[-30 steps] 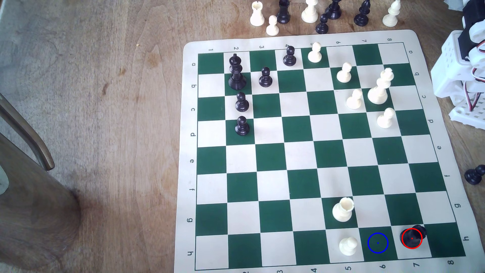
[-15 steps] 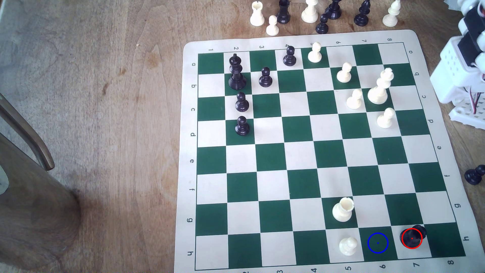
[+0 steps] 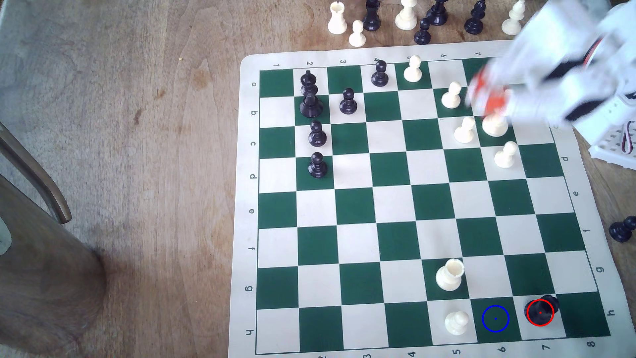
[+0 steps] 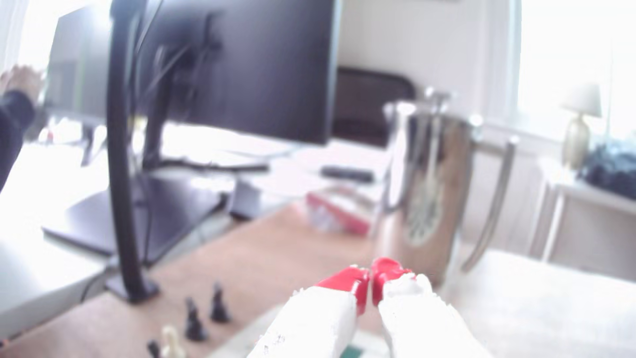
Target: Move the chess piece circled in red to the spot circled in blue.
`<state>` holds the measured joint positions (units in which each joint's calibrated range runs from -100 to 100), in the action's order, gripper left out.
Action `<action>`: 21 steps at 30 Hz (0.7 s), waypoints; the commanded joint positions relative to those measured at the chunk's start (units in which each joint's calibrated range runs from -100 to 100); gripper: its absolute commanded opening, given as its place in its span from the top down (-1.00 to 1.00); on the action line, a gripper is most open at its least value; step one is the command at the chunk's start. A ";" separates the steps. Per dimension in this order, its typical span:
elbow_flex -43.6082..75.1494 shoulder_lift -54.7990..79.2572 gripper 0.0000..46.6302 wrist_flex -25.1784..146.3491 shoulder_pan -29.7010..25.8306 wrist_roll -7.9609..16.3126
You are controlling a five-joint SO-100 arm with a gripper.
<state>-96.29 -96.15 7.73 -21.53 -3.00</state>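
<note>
The white arm's red-tipped gripper [image 3: 487, 94] hangs blurred over the far corner of the green-and-cream roll-up chess board [image 3: 354, 206], at the exterior view's upper right, just above the tall cream-white king [image 3: 495, 124] and beside a cream-white pawn [image 3: 451, 95]. In the wrist view the gripper [image 4: 371, 275] has its two red tips pressed nearly together with nothing between them, so it is clenched and empty. The short glossy black chess piece ringed in red [image 3: 540, 312] stands well apart from the gripper, at the board's opposite near edge on a cream square. The dark green square with the blue ring [image 3: 495, 318] lies just beside that piece, equally far from the gripper. The board rests on a brown wooden table [image 3: 155, 120].
</note>
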 commanded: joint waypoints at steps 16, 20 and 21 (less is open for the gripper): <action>72.27 53.36 0.62 61.80 -10.65 21.98; 76.44 61.26 0.64 65.57 -15.74 23.54; 76.44 62.78 0.64 65.74 -16.28 23.88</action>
<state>-27.97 -39.76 70.92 -34.00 19.51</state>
